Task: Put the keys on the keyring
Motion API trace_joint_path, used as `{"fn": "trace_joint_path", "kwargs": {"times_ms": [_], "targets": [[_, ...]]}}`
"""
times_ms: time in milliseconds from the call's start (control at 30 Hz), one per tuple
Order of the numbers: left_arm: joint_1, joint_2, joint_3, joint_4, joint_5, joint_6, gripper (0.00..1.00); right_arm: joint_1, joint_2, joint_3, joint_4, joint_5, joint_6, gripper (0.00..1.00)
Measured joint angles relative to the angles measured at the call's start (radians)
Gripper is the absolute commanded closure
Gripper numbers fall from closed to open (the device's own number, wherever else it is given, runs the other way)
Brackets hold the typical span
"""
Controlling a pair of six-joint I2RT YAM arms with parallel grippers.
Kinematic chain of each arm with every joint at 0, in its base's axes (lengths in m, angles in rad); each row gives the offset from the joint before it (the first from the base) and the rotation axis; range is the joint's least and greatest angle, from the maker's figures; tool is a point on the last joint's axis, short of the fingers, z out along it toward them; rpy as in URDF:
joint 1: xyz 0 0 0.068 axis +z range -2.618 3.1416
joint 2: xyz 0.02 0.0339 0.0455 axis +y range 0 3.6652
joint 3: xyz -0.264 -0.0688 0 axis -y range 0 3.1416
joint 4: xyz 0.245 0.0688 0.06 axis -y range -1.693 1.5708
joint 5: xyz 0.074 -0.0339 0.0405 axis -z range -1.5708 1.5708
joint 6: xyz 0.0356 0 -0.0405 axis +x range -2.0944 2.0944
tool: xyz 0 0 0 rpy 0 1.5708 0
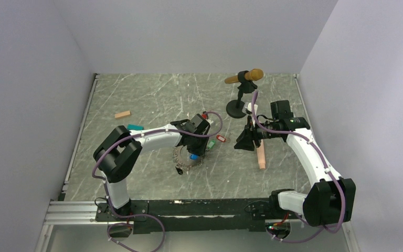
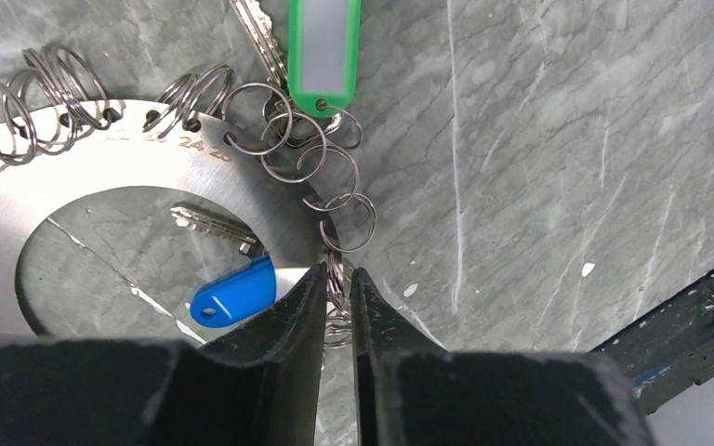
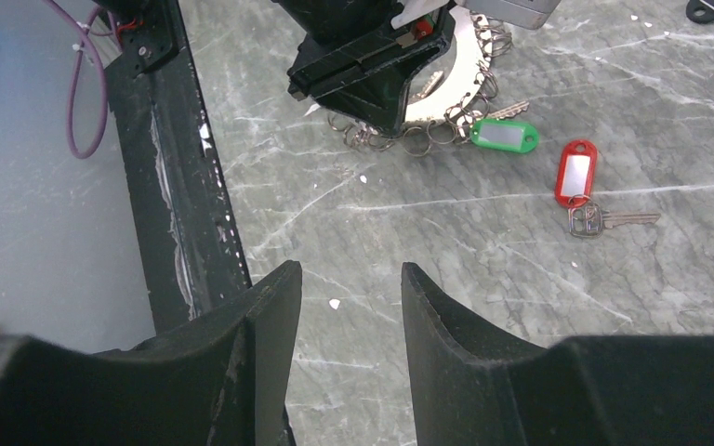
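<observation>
The keyring [image 2: 149, 167] is a flat metal disc with a large hole and many wire split rings round its rim; it lies on the table [image 1: 185, 157]. The blue-tagged key [image 2: 234, 293] lies inside the hole. The green-tagged key [image 2: 323, 51] hangs on rings at the rim. The red-tagged key [image 3: 576, 174] lies loose on the table, apart from the disc. My left gripper [image 2: 339, 274] is slightly open at split rings at the disc's rim. My right gripper [image 3: 349, 269] is open and empty above bare table, to the right of the red key [image 1: 220, 138].
A black round-based stand [image 1: 235, 111] holding a wooden cylinder [image 1: 245, 77] is at the back right. A wooden stick [image 1: 261, 155] lies under the right arm. A wooden block [image 1: 122, 114] and a teal block [image 1: 135, 127] lie at the left. The black rail [image 3: 177, 186] runs along the near edge.
</observation>
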Motion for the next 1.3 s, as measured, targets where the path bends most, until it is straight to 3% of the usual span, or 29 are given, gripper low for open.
{"fn": "trace_joint_path", "kwargs": {"times_ms": [133,267,533,600,667,700,967,1300], "targets": [[0.000,0.000,0.002,-0.004,0.006,0.005,0.68,-0.001,-0.003,0.000,0.000,-0.001,-0.002,0.52],[0.000,0.000,0.002,-0.011,0.006,0.008,0.68,-0.003,-0.004,0.000,0.000,-0.003,-0.002,0.52],[0.000,0.020,0.014,-0.018,0.010,0.008,0.77,-0.003,-0.011,0.000,0.000,-0.003,-0.003,0.52],[0.000,0.030,0.018,-0.020,0.011,0.008,0.82,-0.003,-0.011,0.000,0.000,-0.003,-0.004,0.52],[0.000,0.033,0.023,-0.021,0.015,0.008,0.98,-0.003,-0.011,0.000,0.000,-0.003,-0.005,0.52],[0.000,0.033,0.023,-0.021,0.017,0.009,1.00,-0.004,-0.011,0.000,0.000,-0.004,-0.005,0.52],[0.000,0.023,0.022,-0.025,0.024,0.016,1.00,-0.004,-0.013,0.000,-0.001,-0.005,-0.008,0.52],[0.076,-0.160,-0.024,-0.027,0.089,0.019,1.00,-0.005,-0.014,0.000,-0.020,-0.032,-0.053,0.51]]}}
